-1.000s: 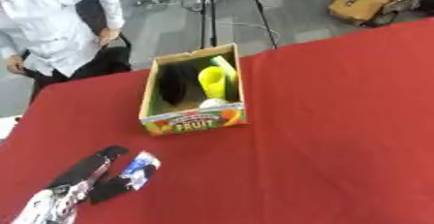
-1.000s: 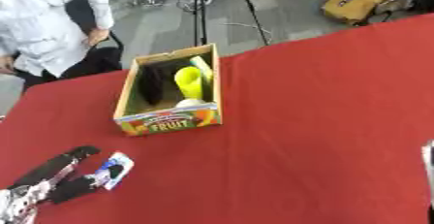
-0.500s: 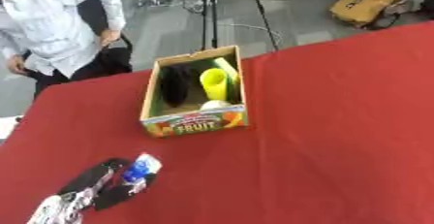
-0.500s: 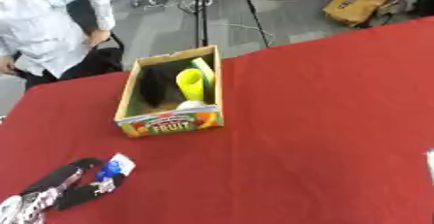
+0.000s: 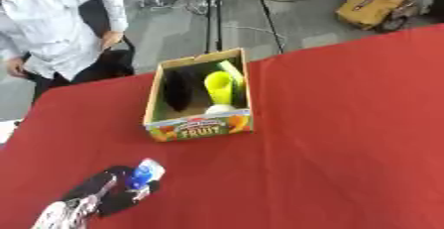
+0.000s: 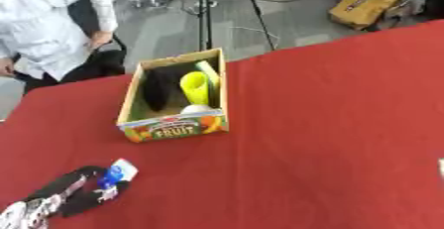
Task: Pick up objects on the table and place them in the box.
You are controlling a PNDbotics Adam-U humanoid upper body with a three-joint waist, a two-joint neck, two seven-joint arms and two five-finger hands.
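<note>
1. While my left robot hand [image 5: 102, 197] sits at the table's near-left corner, its black fingers look open round a small blue-and-white object [image 5: 143, 173].
2. I'd judge the step as reaching to grasp it for the open cardboard fruit box [image 5: 198, 125] near the red table's [image 5: 347, 139] far edge.
3. Grip and lift clear first, then release over the bare gap beside the yellow cup [image 5: 219, 85].
4. My right robot hand isn't visible.

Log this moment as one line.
left hand: open around blue-and-white object, lower left | right hand: out of view | box: holds yellow cup, dark item, white ball | red table
</note>
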